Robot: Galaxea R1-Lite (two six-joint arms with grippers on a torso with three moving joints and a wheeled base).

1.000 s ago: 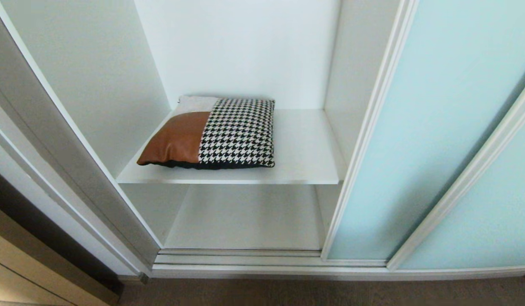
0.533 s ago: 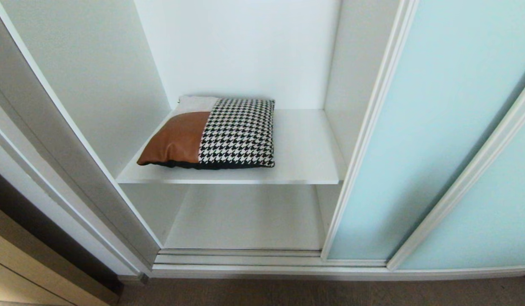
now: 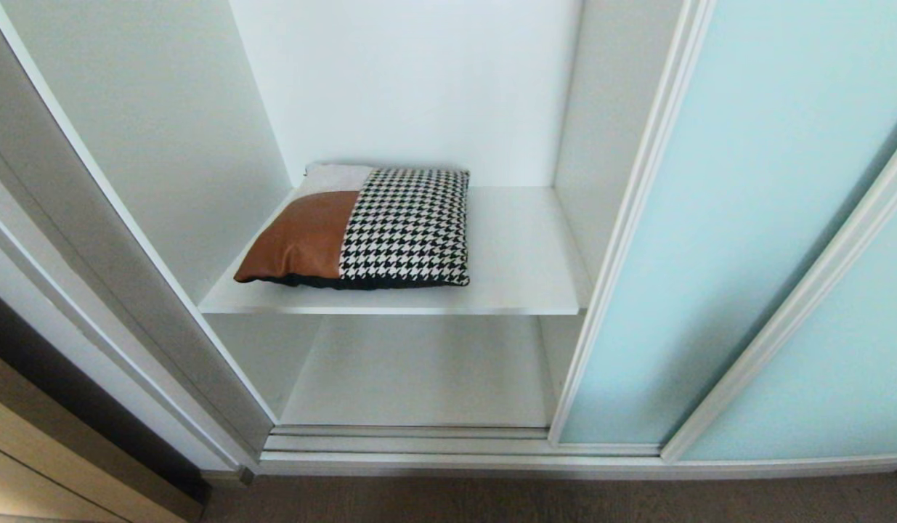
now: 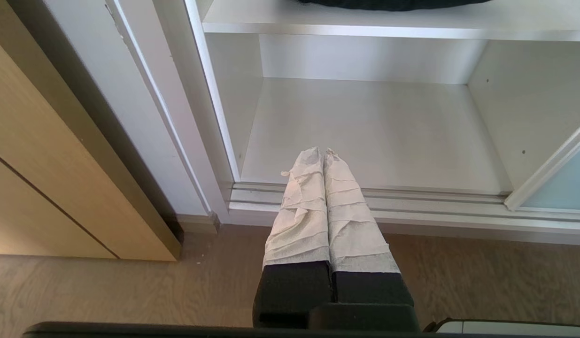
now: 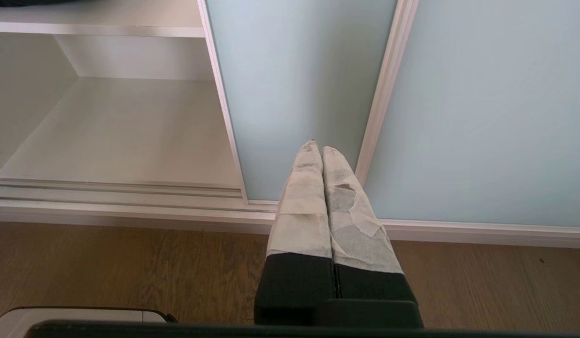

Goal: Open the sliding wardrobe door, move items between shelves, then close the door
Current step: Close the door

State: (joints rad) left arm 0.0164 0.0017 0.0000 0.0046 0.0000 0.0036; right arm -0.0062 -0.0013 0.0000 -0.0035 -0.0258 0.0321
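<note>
The wardrobe stands open on its left half. A square cushion (image 3: 361,225) of tan leather, black-and-white houndstooth and pale grey lies flat on the upper white shelf (image 3: 521,269), toward its left side. The lower shelf (image 3: 419,370) under it is bare. The frosted aqua sliding door (image 3: 717,240) is slid right, behind a second glass panel (image 3: 847,363). Neither arm shows in the head view. My left gripper (image 4: 321,151) hangs shut and empty over the floor before the lower shelf (image 4: 365,126). My right gripper (image 5: 318,148) hangs shut and empty before the sliding door (image 5: 294,80).
The door tracks (image 3: 419,439) run along the wardrobe's bottom sill. A tan wooden cabinet (image 4: 45,178) stands to the left of the wardrobe's white side frame (image 3: 92,240). Wood-look floor (image 5: 130,267) lies in front.
</note>
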